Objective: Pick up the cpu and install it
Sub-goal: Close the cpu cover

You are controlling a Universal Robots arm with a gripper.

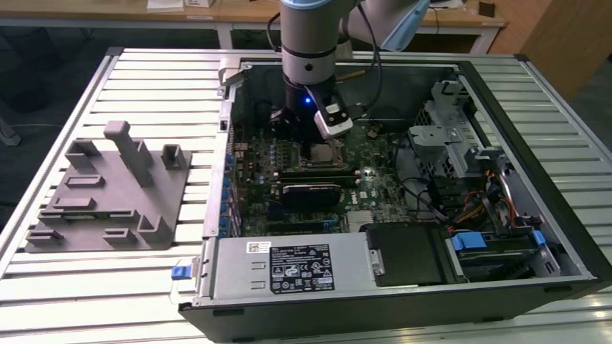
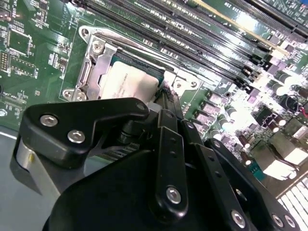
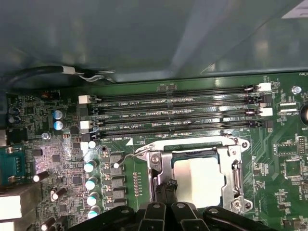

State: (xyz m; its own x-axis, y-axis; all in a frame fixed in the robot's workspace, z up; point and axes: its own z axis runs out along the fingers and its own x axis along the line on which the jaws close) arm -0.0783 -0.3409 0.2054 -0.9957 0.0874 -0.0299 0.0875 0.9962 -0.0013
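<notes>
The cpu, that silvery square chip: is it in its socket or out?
In. The cpu lies flat inside the socket frame in both wrist views.

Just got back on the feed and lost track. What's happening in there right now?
The arm reaches down into the open computer case, its end effector low over the motherboard at the socket frame. The cpu lies flat inside that frame, pale top up, with the end effector at its edge. It is not gripped.
</notes>
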